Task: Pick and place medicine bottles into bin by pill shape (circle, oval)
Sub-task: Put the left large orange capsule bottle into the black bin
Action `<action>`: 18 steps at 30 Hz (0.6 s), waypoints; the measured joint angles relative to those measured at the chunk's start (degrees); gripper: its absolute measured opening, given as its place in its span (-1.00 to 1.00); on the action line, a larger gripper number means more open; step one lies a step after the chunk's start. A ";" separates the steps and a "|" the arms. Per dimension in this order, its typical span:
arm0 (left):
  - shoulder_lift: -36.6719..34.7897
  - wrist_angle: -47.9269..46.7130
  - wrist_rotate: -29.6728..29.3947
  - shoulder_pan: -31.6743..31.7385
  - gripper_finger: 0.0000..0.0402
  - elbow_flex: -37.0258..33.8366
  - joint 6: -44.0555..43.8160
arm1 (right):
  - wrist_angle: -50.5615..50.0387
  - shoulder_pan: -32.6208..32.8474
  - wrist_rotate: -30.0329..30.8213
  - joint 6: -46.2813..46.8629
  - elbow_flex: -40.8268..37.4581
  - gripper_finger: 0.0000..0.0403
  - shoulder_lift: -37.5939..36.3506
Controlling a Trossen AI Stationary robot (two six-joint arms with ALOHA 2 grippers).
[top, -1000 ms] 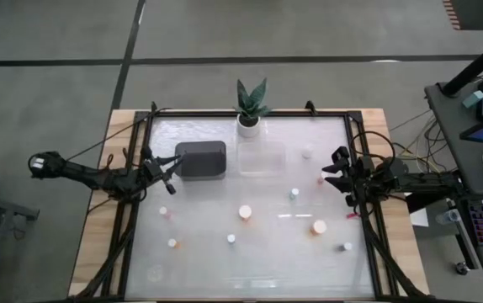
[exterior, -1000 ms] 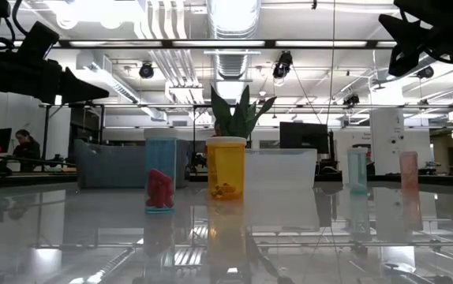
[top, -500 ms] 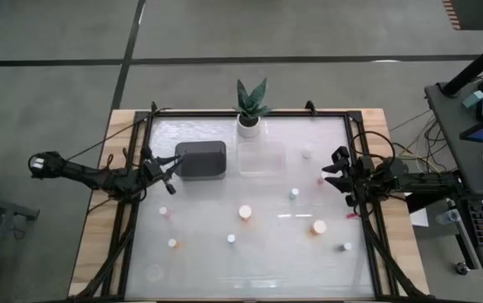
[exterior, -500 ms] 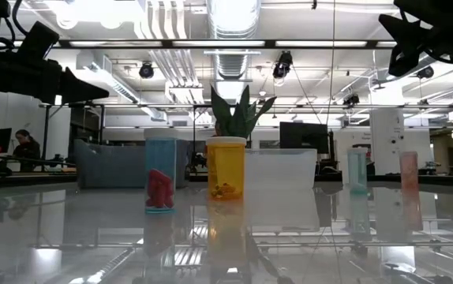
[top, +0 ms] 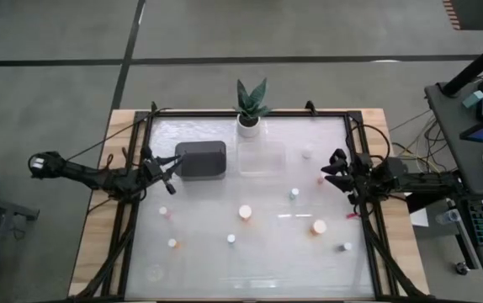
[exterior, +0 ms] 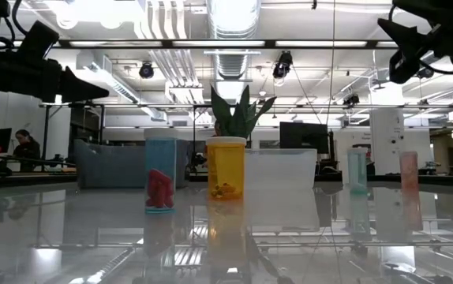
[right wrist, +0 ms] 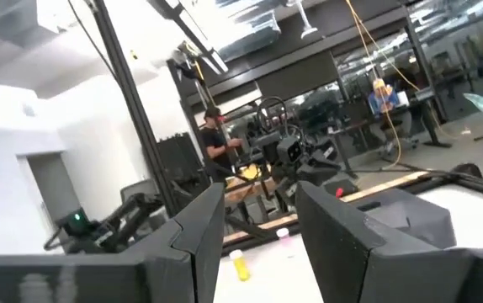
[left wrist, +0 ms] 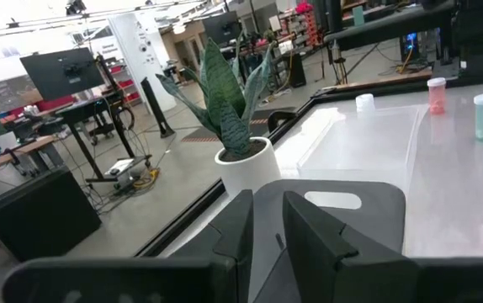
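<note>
Left hand (top: 171, 167) hovers beside the grey bin (top: 201, 159), fingers a narrow gap apart, empty. The bottles (top: 245, 212) stand scattered across the counter (top: 267, 261) — none binned or gripped, so sorting looks unstarted. Right hand (top: 334, 171), parted and empty, sits at the right edge — next it must drop onto the pink bottle (top: 321, 179) nearby.

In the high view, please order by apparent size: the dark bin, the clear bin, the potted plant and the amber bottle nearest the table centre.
1. Clear bin and dark bin: alike, not ranked.
2. Potted plant.
3. Amber bottle, clearly the smallest.
</note>
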 joint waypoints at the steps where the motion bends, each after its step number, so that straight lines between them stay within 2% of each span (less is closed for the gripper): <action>1: 0.09 0.50 1.86 -0.14 -0.74 0.01 -7.24 | -0.54 0.00 0.00 -0.42 0.02 -0.30 0.00; 4: 0.19 7.34 6.69 -0.15 -0.74 0.01 -28.88 | -0.51 0.00 0.00 -3.22 0.02 -0.30 0.00; 5: 0.23 9.48 6.07 -0.03 -0.74 -0.01 -31.69 | -0.37 0.00 -0.02 -4.25 0.00 -0.30 0.00; 9: 0.79 18.43 4.66 0.03 -0.74 -0.02 -34.06 | -0.48 0.00 0.02 -6.17 0.00 -0.30 0.00; 13: 1.25 22.36 4.36 0.02 -0.74 -0.02 -34.59 | -0.43 0.00 0.20 -6.20 0.01 -0.30 0.00; 18: 2.15 25.73 3.63 0.04 -0.74 0.00 -35.66 | -0.43 0.02 5.11 -6.20 0.01 -0.30 0.00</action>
